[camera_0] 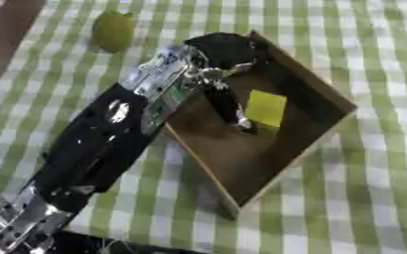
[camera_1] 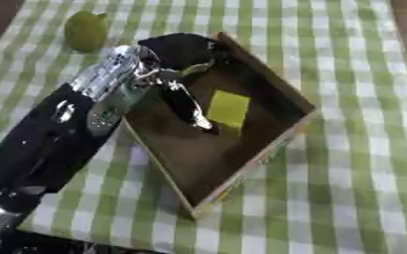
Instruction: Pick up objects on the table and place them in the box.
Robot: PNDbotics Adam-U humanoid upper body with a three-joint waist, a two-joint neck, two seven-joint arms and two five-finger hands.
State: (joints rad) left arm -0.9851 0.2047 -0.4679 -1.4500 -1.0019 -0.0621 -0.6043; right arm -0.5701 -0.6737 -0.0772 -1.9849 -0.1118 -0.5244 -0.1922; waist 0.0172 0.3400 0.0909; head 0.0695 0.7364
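My left hand (camera_0: 225, 48) reaches over the far left corner of the wooden box (camera_0: 320, 134), its arm coming in from the lower left. Dark fingers (camera_0: 228, 105) stretch at a slant into the box. A yellow-green block (camera_0: 266, 108) lies on the box floor, right beside the fingertips; whether they touch it is unclear. A green round fruit (camera_0: 113, 31) sits on the checked cloth at the far left, outside the box and apart from the hand. My right hand shows in neither view.
The table is covered by a green-and-white checked cloth (camera_0: 372, 198). The box lies askew in the middle, with its near part bare inside. A brown table edge (camera_0: 12, 30) shows at the upper left.
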